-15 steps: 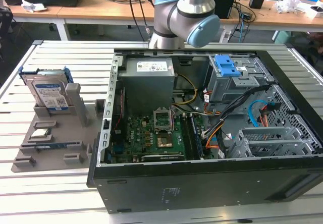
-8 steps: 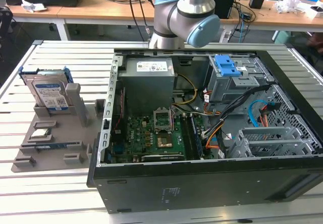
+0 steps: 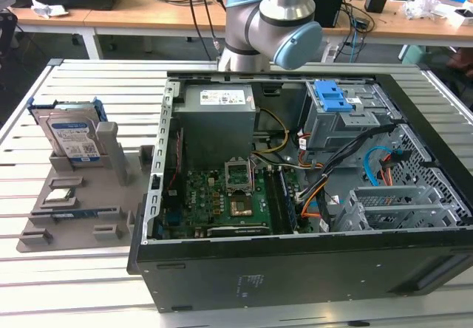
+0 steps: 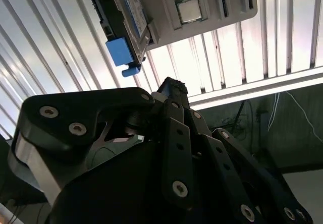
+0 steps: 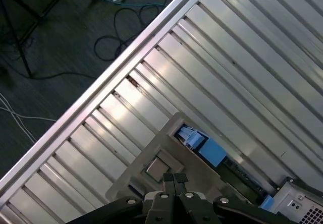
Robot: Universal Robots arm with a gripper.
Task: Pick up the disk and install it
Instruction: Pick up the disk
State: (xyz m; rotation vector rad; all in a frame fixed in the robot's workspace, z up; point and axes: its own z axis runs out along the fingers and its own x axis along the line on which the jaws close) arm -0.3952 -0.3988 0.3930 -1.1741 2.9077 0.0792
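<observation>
Disk position: disk on edge and leaning back in a rear slot of the grey tray. Framed by its blue carrier, label facing out.
Jaws: gripper closed tip to tip in both wrist views, nothing held. Poised over the tray, well apart from the disk.
Tray contents: processor chip flat in a recess of the tray, near the disk's slot.
Tray support: flat on the slatted surface.
Computer case: computer case open, just beside the tray on the exterior view's right. Metal drive cages on the side far from the tray, judged unfilled.
Done: nothing of the task, as far as shown.
Left: grasp and lift of the disk out of the tray, then seating in the case. Judged to be at the very start.
</observation>
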